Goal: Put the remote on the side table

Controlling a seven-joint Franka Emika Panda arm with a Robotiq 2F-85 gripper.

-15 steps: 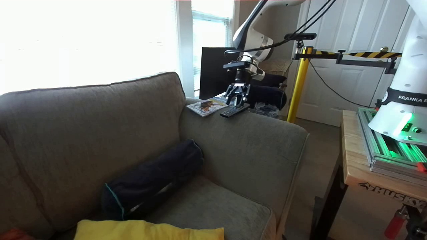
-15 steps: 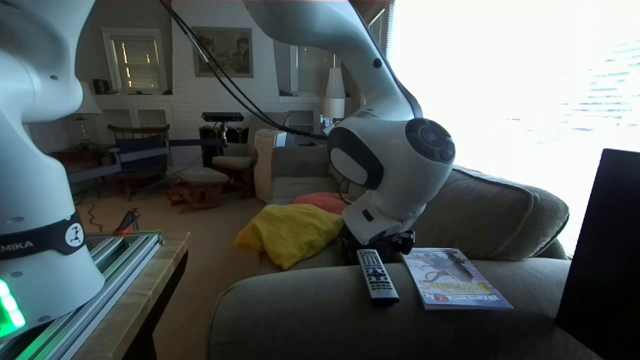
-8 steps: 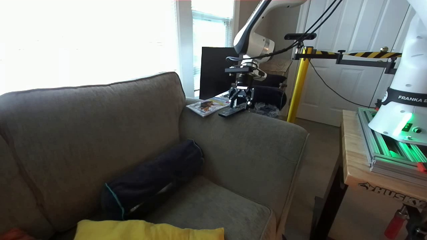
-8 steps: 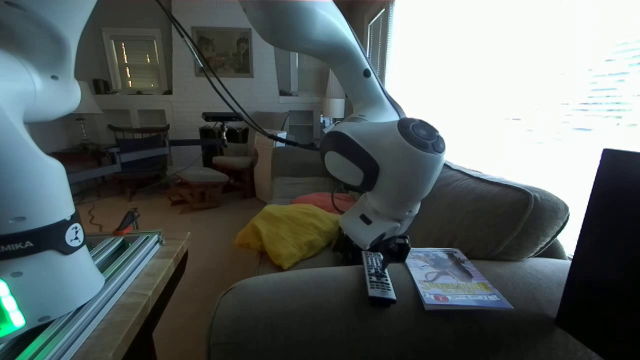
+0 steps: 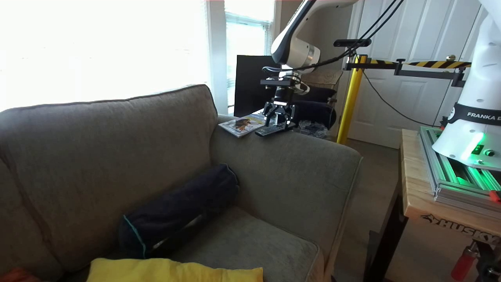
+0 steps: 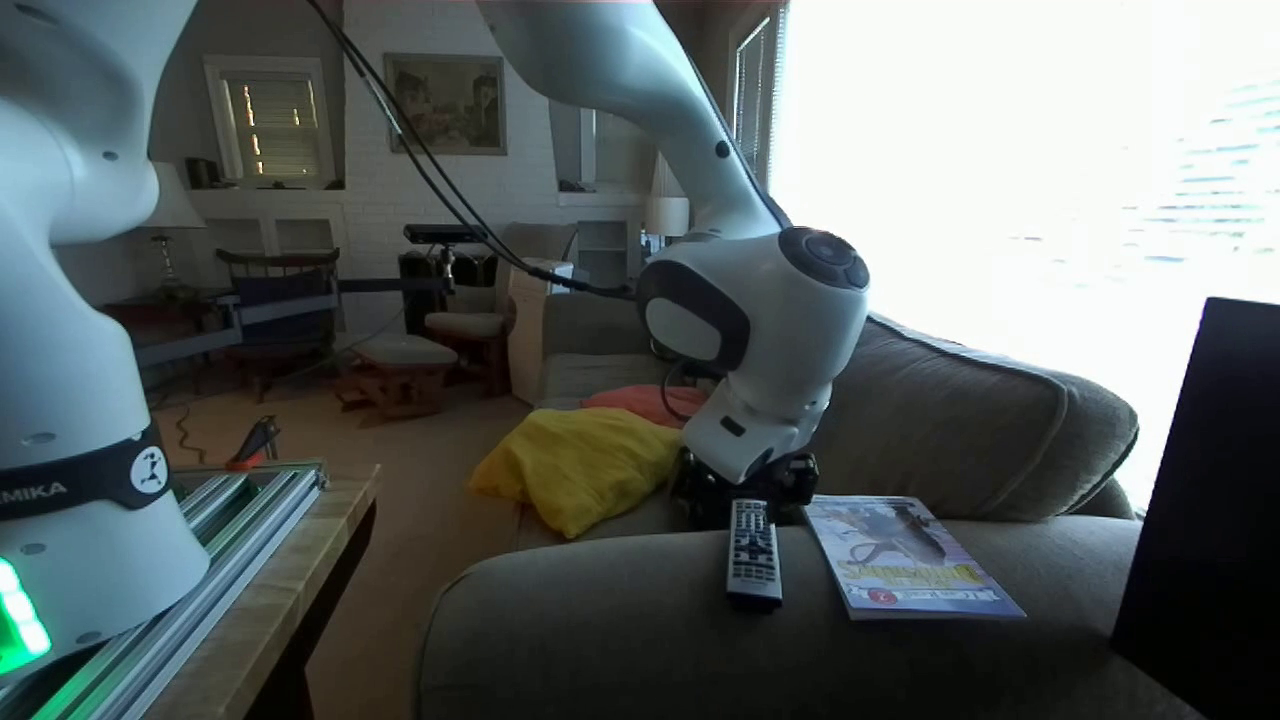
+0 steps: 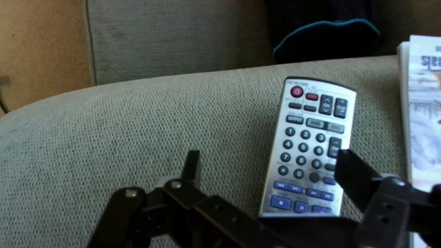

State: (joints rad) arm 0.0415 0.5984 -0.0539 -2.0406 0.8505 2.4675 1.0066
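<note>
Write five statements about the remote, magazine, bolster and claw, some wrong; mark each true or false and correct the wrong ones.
1. The magazine and the remote both lie on the sofa arm. True.
2. The remote lies face down. False: its buttons face up.
3. The claw is open. True.
4. The magazine touches the remote. False: a strip of the sofa arm shows between them.
5. The dark bolster rests on the sofa seat. True.

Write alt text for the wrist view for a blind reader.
A silver, oblong, plastic-looking remote with black, red and blue buttons lies on a greyish woven-fabric sofa arm, its lower end hidden by an open, black, two-fingered claw. At right lies a pale, flat paper magazine; at top, a dark cushion with teal piping.
</note>
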